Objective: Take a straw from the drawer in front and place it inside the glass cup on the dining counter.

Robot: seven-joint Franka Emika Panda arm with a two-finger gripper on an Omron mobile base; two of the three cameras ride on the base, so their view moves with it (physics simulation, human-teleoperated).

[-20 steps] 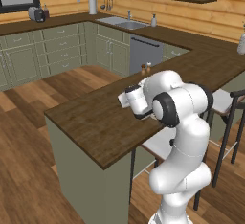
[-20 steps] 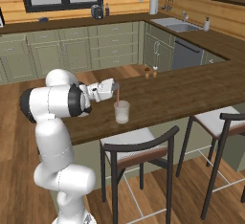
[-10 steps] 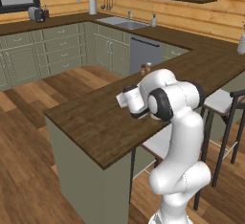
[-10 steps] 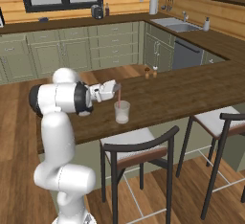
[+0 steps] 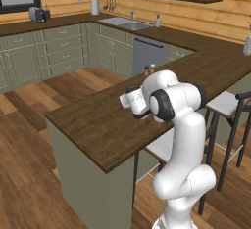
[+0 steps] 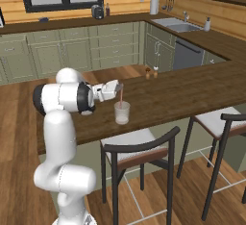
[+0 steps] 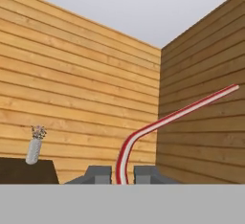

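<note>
Now the two-finger gripper (image 6: pixel 120 87), clamped on a thin red straw (image 6: pixel 122 95), should release directly over the clear glass cup (image 6: pixel 122 112).

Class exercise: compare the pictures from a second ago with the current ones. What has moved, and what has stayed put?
The arm's elbow has swung a little, but the gripper still hangs just above the glass cup, still shut on the straw, whose lower end reaches down into the cup. The straw has not been let go. The cup stays in the same spot on the dining counter, and the stools have not shifted.
</note>
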